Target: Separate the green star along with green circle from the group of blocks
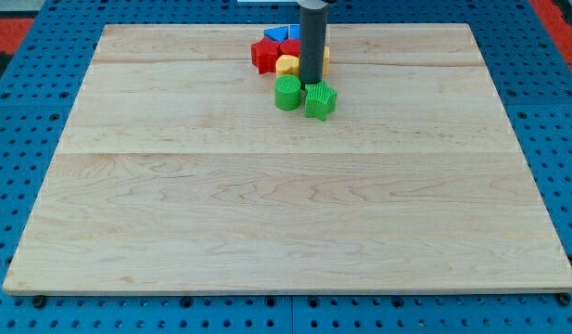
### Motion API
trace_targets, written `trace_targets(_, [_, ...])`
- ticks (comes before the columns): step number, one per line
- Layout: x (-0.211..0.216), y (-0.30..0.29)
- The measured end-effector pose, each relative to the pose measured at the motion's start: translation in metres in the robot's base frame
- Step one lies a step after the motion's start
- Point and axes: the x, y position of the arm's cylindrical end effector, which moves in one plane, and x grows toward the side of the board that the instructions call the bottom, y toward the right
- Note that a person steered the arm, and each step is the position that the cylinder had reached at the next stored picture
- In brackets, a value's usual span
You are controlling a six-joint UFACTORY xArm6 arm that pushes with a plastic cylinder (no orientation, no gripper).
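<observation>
A green circle [287,93] and a green star [320,99] sit side by side near the view's top centre, just below a tight cluster of blocks. The cluster holds a red star-shaped block [264,54], a blue block [278,34], a yellow block [287,65] and another yellow piece [325,58] right of the rod. My tip [310,83] stands at the cluster's lower edge, just above the gap between the two green blocks, close to or touching them. The rod hides part of the cluster.
The wooden board [286,204] lies on a blue pegboard table [26,139]. The board's top edge runs just above the cluster.
</observation>
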Motion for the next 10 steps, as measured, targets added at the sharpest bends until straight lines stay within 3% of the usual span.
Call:
trace_targets(4, [0.015, -0.173])
trace_targets(7, [0.028, -0.015])
trace_targets(9, [0.029, 0.012])
trace_targets(10, [-0.003, 0.038])
